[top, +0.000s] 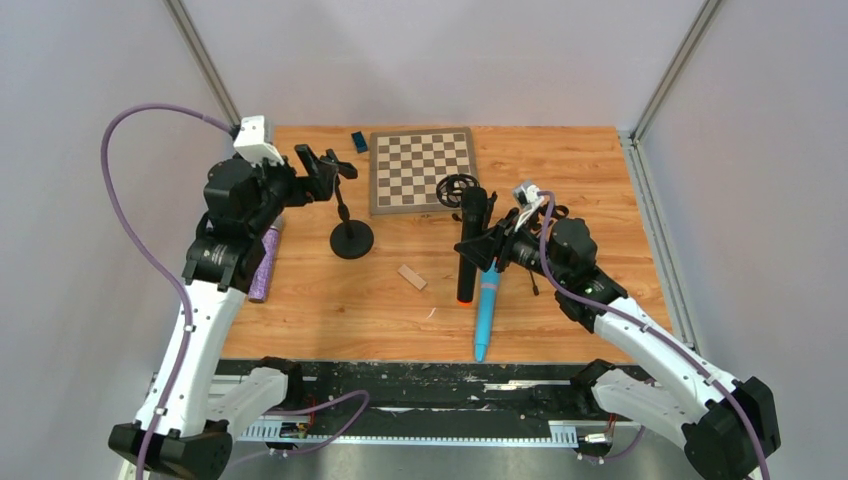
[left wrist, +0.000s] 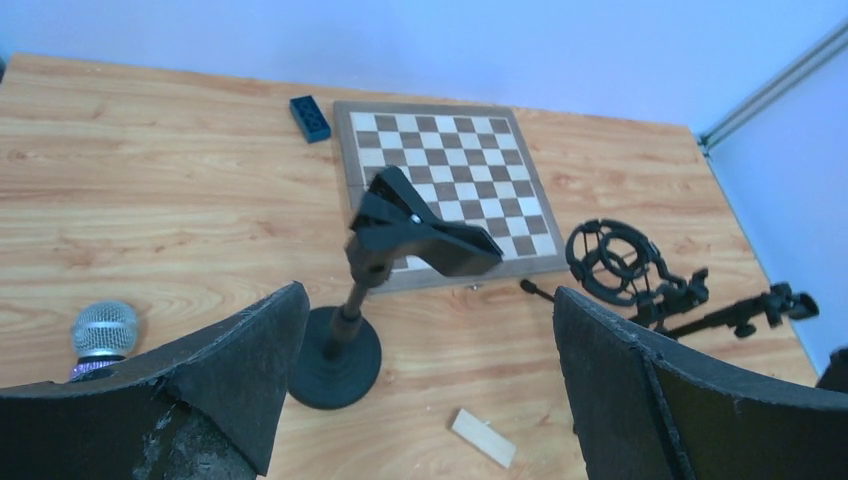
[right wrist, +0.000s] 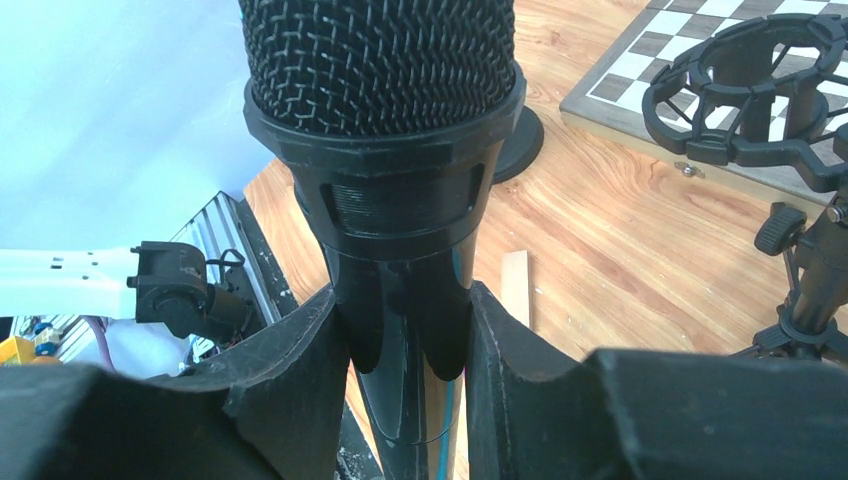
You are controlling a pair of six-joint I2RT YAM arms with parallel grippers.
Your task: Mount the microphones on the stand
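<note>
So far, judging from these views, no microphone sits on a stand: the clip stand (top: 351,240) and the ring-mount stand (top: 457,188) both show empty holders. Your right pincer (top: 493,248) is clenched around the black microphone (top: 467,275) just below its mesh head, which tips up toward the wrist camera. Whether its tail touches the tabletop (top: 580,170) you cannot tell. Your left pincer (top: 328,165) hovers by the top of the clip stand, spread wide and holding nothing. The blue microphone (top: 486,315) lies flat just beside the black one, its tip close to the near edge. The purple microphone (top: 265,262) lies along the left edge beside your left arm. All three attachments look left to do. For room, bare wood opens between the clip stand and the black microphone, with only a small wooden block (top: 411,277) in it. The ring-mount stand is just beside your right pincer and the chessboard (top: 422,170) lies behind it, so swings that way look tight.
</note>
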